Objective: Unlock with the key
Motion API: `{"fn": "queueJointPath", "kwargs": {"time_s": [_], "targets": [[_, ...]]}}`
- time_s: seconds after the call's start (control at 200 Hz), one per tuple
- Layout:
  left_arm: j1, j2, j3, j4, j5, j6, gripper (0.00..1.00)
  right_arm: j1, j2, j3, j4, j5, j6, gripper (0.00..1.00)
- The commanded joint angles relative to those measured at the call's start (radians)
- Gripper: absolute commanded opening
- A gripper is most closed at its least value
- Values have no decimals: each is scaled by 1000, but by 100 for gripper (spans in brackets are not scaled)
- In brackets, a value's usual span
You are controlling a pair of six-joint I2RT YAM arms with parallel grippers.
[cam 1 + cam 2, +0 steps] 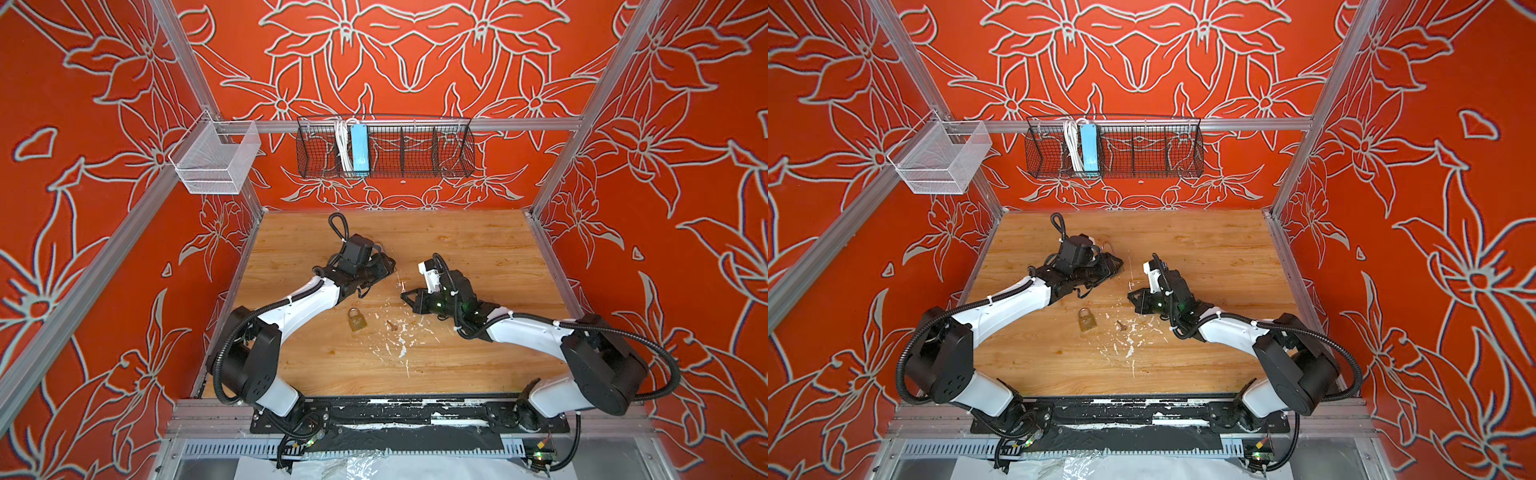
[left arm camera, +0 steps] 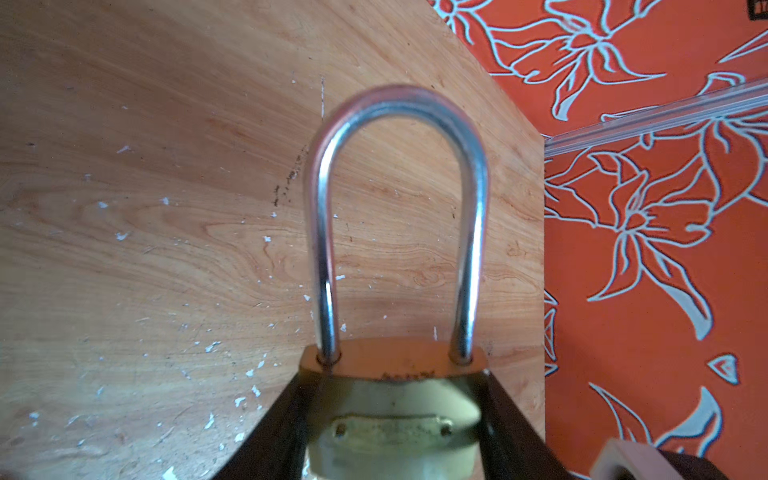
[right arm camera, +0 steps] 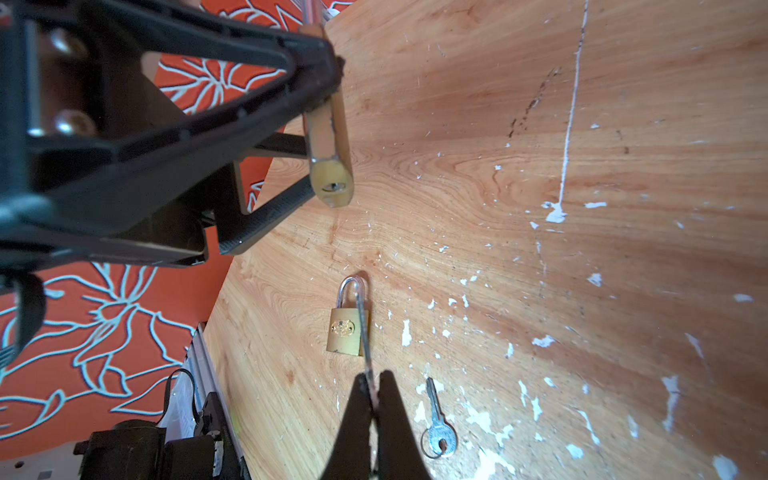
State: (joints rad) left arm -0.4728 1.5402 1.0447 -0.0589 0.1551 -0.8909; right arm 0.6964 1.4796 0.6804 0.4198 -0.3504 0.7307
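On the wood-grain tabletop [image 1: 457,249], scuffed and flecked w/ white paint chips [image 1: 400,347] near the centre, a second padlock [image 1: 356,320] is lying flat, its loop pointing toward the back wall. A loose key [image 1: 391,325] on a small ring is lying near it, not touching.

Over the middle of the table the left gripper [image 2: 397,376] is clamping the held padlock [image 2: 395,419] by its brass body, one finger on each narrow side. The steel shackle [image 2: 399,108] is sticking out past the fingertips, both legs seated in the body. From the right wrist cam, the keyhole end [image 3: 332,187] is facing the right gripper [image 3: 374,380], well apart from it.

The R gripper's jaws are pinching nearly together on a thin metal strip, prob. the held key [image 3: 363,328] seen edge-on, blade pointing out ahead.

Room: orange-red walls [image 1: 415,62] w/ pale flower outlines are enclosing the bench on three sides, and aluminium rails [image 1: 519,124] are framing them. A black wire basket [image 1: 415,153] w/ a blue power strip [image 1: 359,149] is hanging on the back rail, and a white mesh basket [image 1: 216,160] is hanging at the left corner.
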Motion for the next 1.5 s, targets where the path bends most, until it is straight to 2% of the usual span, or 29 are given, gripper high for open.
{"fn": "queueJointPath", "kwargs": {"time_s": [0.0, 0.33, 1.496], "targets": [[-16, -11, 1, 92, 19, 9, 0, 6, 22, 31, 17, -27, 18, 0], [-39, -5, 12, 80, 14, 32, 0, 8, 35, 97, -54, -25, 0, 0], [-47, -7, 4, 94, 17, 37, 0, 4, 78, 159, -98, -4, 2, 0]]}}
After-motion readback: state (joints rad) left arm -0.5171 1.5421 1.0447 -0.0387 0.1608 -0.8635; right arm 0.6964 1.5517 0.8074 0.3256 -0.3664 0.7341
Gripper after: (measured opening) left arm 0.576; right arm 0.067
